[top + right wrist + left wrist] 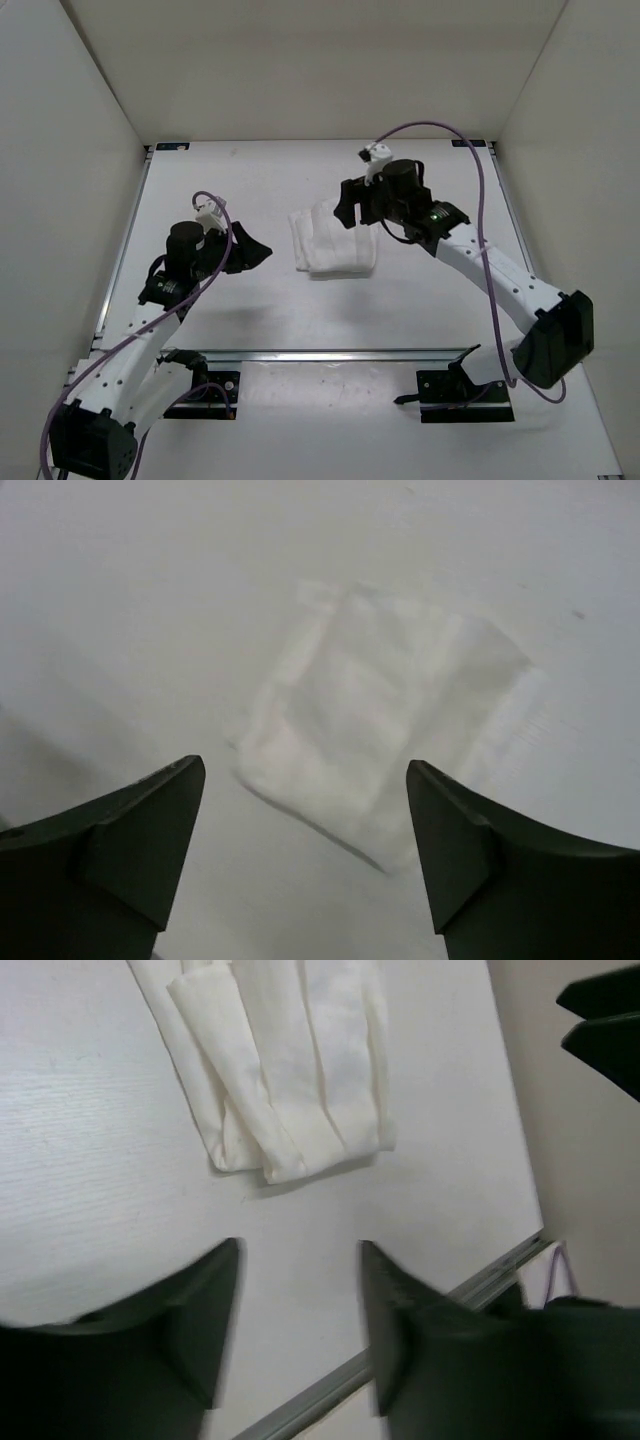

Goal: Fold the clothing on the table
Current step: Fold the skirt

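The white, thin, soft rectangular cloth (333, 243) lies flat on the matte white rectangular table (250, 180), near the middle & a bit right of centre. It's a compact stacked packet, not a spread sheet. The left wrist view shows several layers lapped over each other w/ long creases running lengthways, a narrower flap on top, and edges not quite flush at one end. Judged from that, most of the folding looks done. What's left, if anything, is squaring up the uneven edges or maybe one more halving; the pics don't say whether a smaller packet is wanted.

The left black two-finger gripper (255, 252) sits just left of the cloth, apart from it, tips pointing toward it. Its jaws stand moderately apart w/ only bare table between them. The right black two-finger gripper (352, 212) hangs over the cloth's far-right part. Its wrist view shows the jaws wide, the cloth visible below through the gap, and nothing pinched. Its tips are well above the fabric, not touching it. So neither claw holds the cloth.

The thin metal rail (330, 353) along the near table edge is well apart from the packet.
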Controlling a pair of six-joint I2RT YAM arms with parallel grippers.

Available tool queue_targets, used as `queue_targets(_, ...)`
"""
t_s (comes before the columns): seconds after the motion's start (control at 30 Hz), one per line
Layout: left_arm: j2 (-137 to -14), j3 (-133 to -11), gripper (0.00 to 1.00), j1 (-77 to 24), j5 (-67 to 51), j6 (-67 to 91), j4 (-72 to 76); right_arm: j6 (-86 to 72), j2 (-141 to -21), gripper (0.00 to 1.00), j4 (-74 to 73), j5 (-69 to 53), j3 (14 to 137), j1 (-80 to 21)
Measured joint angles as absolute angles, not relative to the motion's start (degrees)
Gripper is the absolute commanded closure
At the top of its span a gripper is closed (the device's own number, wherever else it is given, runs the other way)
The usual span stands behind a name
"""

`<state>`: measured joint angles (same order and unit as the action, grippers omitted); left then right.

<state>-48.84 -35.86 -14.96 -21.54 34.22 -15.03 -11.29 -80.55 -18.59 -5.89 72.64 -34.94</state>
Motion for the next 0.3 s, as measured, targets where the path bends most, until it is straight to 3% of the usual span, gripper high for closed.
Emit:
queue_targets(0.07,-47.59,-38.28,0.27,-16.23,-20.86,31.92,-18.81,-10.24,-76.73,0.01,-18.81,-3.62,67.42,-33.39)
queue_targets(0.3,-47.99,-38.59,0.22,-19.27,-20.12,27.24,-25.08,-8.25,-73.91,0.01,-22.72,-2.04,57.82,-32.86)
